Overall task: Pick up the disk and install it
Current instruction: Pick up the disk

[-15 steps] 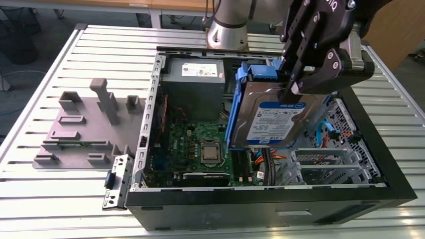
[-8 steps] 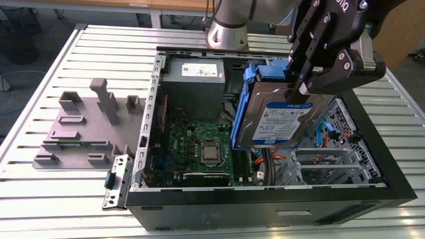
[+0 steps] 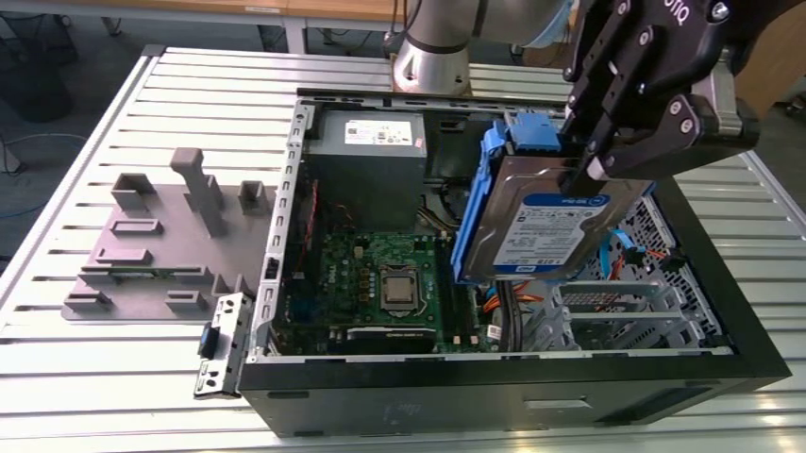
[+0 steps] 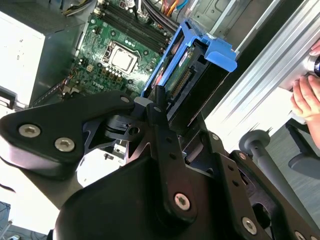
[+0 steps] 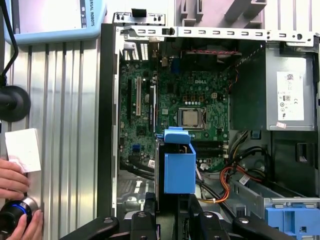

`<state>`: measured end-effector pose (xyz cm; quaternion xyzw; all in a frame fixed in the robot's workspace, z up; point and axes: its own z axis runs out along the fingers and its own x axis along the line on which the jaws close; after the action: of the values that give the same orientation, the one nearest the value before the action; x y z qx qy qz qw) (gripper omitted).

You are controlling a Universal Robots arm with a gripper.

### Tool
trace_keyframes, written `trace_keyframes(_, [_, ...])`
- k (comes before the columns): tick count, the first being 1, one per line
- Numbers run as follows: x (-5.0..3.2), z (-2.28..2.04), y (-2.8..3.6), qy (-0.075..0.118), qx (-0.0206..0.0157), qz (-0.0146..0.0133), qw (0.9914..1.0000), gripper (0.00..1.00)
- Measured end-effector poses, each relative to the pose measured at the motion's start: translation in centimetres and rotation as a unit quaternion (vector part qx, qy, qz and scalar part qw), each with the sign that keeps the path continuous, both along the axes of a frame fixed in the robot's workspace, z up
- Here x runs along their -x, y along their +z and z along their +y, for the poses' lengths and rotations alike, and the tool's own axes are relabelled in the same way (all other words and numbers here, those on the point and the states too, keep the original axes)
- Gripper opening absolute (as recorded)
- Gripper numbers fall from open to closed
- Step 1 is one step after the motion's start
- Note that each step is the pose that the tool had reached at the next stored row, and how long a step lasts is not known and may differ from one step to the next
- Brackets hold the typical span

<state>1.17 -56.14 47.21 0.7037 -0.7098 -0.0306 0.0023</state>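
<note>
You had the green motherboard exposed below; the black end effector clenched the flat silver disk with blue rails, tilted above the open black computer case. A slipping edge grip could have dropped it there.

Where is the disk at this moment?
In the exterior view the disk is held tilted by the gripper above the open computer case, to the exterior view's right of the motherboard.

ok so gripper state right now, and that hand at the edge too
gripper: shut on the disk, held tilted above the open computer case.
person's hand: around a small dark round object.
</note>
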Motion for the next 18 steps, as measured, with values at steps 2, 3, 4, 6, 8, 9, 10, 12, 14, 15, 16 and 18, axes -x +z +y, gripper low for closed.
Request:
trace_keyframes(2, [-0.13, 0.00, 0.00, 0.000, 0.0000, 0.0000, 1.00000, 0.35])
trace_keyframes(3, [-0.13, 0.00, 0.00, 0.000, 0.0000, 0.0000, 1.00000, 0.35])
trace_keyframes(4, [-0.14, 0.00, 0.00, 0.000, 0.0000, 0.0000, 1.00000, 0.35])
trace_keyframes(6, [-0.15, 0.00, 0.00, 0.000, 0.0000, 0.0000, 1.00000, 0.35])
trace_keyframes(8, [-0.15, 0.00, 0.00, 0.000, 0.0000, 0.0000, 1.00000, 0.35])
trace_keyframes(9, [-0.15, 0.00, 0.00, 0.000, 0.0000, 0.0000, 1.00000, 0.35])
trace_keyframes(10, [-0.15, 0.00, 0.00, 0.000, 0.0000, 0.0000, 1.00000, 0.35])
trace_keyframes(12, [-0.15, 0.00, 0.00, 0.000, 0.0000, 0.0000, 1.00000, 0.35])
trace_keyframes(14, [-0.15, -0.05, -0.01, 0.000, -0.0001, 0.0000, 1.00000, 0.35])
trace_keyframes(15, [-0.15, -0.10, -0.01, 0.000, 0.0000, 0.0000, 1.00000, 0.35])
trace_keyframes(16, [-0.16, -0.17, 0.00, 0.000, 0.0000, 0.0000, 1.00000, 0.35])
trace_keyframes(18, [-0.16, -0.38, 0.00, 0.000, 0.0000, 0.0000, 1.00000, 0.35])
